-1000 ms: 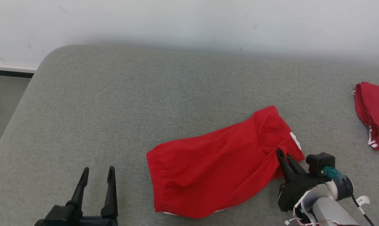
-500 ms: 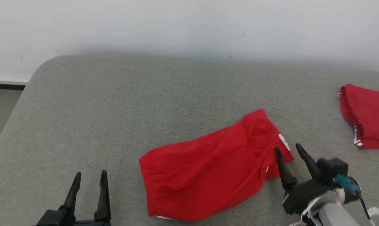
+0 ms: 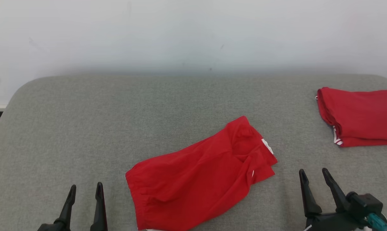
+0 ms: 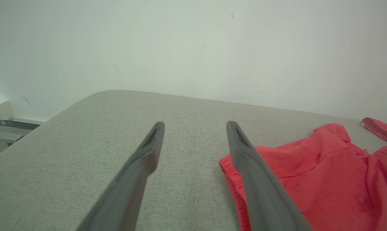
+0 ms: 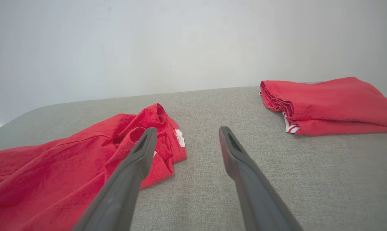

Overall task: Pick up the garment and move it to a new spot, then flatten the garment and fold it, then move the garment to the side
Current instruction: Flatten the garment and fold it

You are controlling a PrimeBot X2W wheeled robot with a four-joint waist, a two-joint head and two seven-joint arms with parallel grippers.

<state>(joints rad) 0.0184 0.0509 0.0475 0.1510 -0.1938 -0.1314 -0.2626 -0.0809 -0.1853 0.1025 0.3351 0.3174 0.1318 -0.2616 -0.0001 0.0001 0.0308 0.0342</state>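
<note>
The red garment lies loose and wrinkled on the grey padded surface, close to its front edge and a little right of the middle. It runs on a slant. Its gathered, elastic-looking end points toward the front left, and its narrower end reaches back and to the right. That narrower end is bunched and folded over on itself, with a small white label showing at the fold. The cloth is not flattened; several creases cross it.

The right gripper sits low at the front edge, just to the right of the garment's bunched end and clear of it. Its two dark fingers stand well apart with only bare grey fabric between them. In the right wrist view the inner finger overlaps the red cloth in the picture, while the head view shows a gap between them.

The left gripper is at the front edge toward the left corner, apart from the garment. Its fingers are also spread, with nothing between them. In the left wrist view the garment's gathered end lies just beyond that gripper's right-hand finger.

Near the back right corner rests a folded red piece, well apart from the garment. Its layered edge faces left and shows a strip of white and red trim. A pale wall rises behind the back edge.
</note>
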